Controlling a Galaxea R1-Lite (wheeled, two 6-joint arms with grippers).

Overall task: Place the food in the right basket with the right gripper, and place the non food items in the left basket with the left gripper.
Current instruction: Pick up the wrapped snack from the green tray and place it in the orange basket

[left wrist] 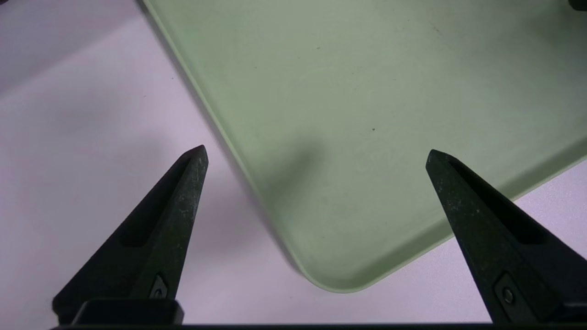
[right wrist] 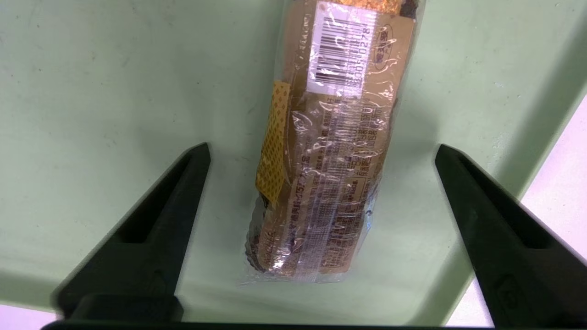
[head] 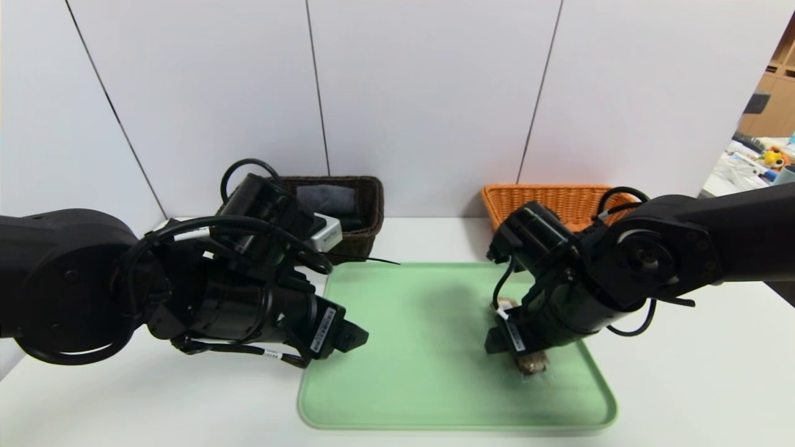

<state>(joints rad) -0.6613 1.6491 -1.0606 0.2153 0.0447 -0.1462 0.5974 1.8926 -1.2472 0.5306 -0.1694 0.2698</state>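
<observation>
Left gripper (head: 355, 338) hangs over the near left corner of the green tray (head: 435, 410), fingers spread wide, nothing between them; the left wrist view shows only bare tray and white tabletop (head: 683, 385) under it. Idle, by the look of it. Behind it against the wall sits the left basket (head: 366, 217), dark brown, with something dark grey inside, probably a non-food item already sorted; can't tell exactly what.

Mid-tray is bare. Toward the tray's right side lies the food (right wrist: 325, 151), a wrapped golden-brown bar with a white barcode label, flat on the tray near its edge. Right gripper (right wrist: 321, 151) is lowered over it, fingers apart on either side of the bar, not touching the wrap yet. So no grasp yet.

Right basket (head: 546, 198), orange, stands at the back right, partly hidden behind the right arm; contents not visible.

Step in hand: picking up the food with the right gripper. Next move likely calls for squeezing across the bar's narrow width, gently since the wrap looks slippery, then lifting and carrying back-right to the orange basket.
</observation>
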